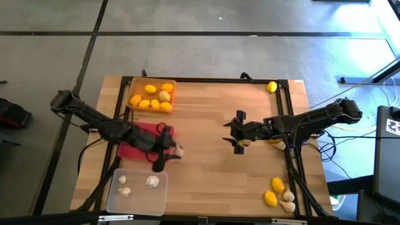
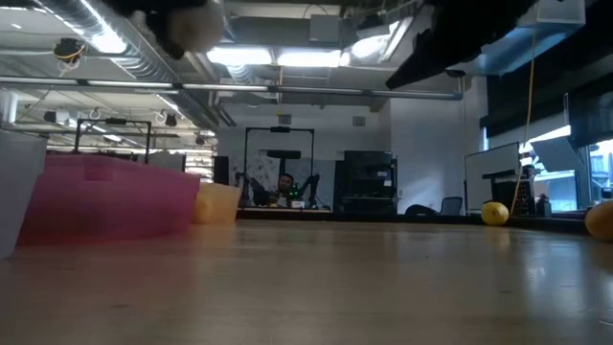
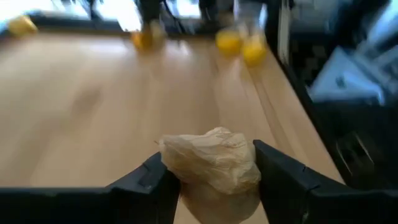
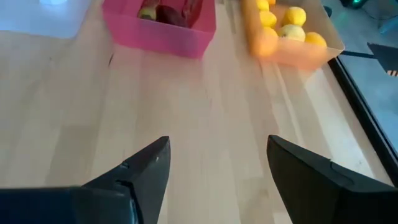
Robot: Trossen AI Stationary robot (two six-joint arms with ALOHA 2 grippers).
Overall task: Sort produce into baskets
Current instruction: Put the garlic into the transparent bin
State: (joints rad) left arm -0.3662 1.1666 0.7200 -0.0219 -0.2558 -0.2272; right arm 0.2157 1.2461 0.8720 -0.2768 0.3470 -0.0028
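My left gripper [image 1: 172,151] is shut on a white garlic bulb [image 3: 211,163] and hangs above the table, beside the red basket [image 1: 142,132] that holds dark red peppers [image 4: 171,14]. The clear basket [image 1: 114,199] at the near left holds three garlic bulbs [image 1: 152,182]. In the orange basket [image 1: 152,82] at the far left lie several lemons [image 1: 150,89] and one paler item. My right gripper [image 1: 238,133] stands open right of centre, with nothing between its fingers [image 4: 148,168]. My left gripper pinches the garlic bulb by its two opposite sides [image 3: 171,163] between its two fingers [image 3: 148,179]. The fingers come from the table's left, slanting down. The bulb [image 2: 192,25] is lifted well clear of the table.
A lemon [image 1: 272,87] lies at the far right corner. Lemons and garlic bulbs [image 1: 279,192] lie in a cluster at the near right corner, and more produce [image 1: 275,141] shows under my right arm. Bare wood lies between the two grippers.
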